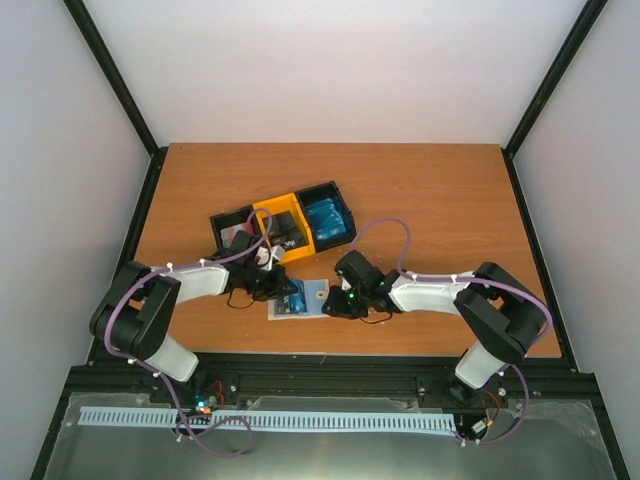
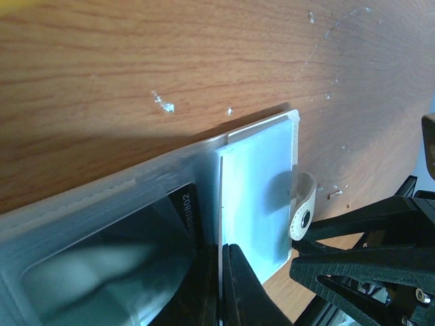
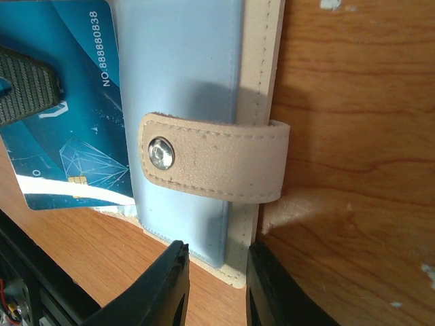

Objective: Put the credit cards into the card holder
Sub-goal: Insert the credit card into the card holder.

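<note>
Clenched jaws on the left gripper (image 2: 222, 272), pinching a blue credit card at the card holder (image 2: 255, 176); slightly parted jaws on the right gripper (image 3: 217, 261), straddling its stitched beige corner without clear contact. Lies open and flat near the front edge of the wood-grain table (image 1: 430, 190), glossy blue credit card (image 3: 75, 142) against its smooth grey-blue leaf, rounded matte snap tab (image 3: 217, 163) folded across. Leaves bare tabletop to the right and beyond the black-and-yellow tray (image 1: 265, 212).
</note>
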### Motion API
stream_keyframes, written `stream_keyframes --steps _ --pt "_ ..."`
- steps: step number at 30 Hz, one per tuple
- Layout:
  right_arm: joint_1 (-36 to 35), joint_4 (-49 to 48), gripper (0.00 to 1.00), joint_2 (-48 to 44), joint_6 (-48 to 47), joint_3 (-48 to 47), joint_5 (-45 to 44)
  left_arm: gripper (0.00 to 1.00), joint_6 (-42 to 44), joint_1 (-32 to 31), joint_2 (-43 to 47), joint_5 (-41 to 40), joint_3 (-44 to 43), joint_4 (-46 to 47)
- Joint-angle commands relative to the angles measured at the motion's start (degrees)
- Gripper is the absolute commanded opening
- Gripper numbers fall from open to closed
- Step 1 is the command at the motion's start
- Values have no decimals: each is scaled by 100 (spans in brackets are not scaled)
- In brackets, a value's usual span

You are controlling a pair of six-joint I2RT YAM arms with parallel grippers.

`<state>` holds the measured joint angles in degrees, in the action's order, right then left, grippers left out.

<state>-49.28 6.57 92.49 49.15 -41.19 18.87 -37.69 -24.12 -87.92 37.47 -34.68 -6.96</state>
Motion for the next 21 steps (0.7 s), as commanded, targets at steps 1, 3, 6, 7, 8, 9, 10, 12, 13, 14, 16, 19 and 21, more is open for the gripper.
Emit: stream_keyframes --steps 1,3,6,7,8,9,10,12,13,14,16,19,21 --pt "-87 178 26 277 -1 -27 -67 2 287 -93 -219 213 -181 59" --pt "-90 187 26 287 -1 -37 -67 3 161 -92 -215 311 -96 151" --pt "-91 186 25 304 6 -60 -68 4 -138 -93 -161 318 61 304" --pt "-87 185 25 305 7 -63 -67 4 -218 -93 -165 340 81 338" --pt "-90 184 25 306 7 -66 -68 3 -295 -89 -185 359 83 366" --pt "-85 188 25 308 12 -65 -72 4 -364 -92 -193 385 85 392" --pt "-90 187 25 313 16 -65 -76 4 -418 -91 -186 396 87 429" --pt "-87 196 25 313 31 -59 -85 4 -537 -93 -173 390 73 416" --pt "-90 196 25 314 33 -56 -86 4 -582 -93 -177 366 56 372" --pt "-86 200 25 314 36 -56 -86 4 -644 -93 -182 335 44 300" --pt "-91 210 25 300 49 -58 -86 4 -788 -93 -169 286 22 166" --pt "-91 216 25 305 68 -56 -88 2 -1132 -91 -40 26 65 -106" --pt "-89 192 25 309 85 -56 -86 1 -1356 -88 72 -53 164 -104"
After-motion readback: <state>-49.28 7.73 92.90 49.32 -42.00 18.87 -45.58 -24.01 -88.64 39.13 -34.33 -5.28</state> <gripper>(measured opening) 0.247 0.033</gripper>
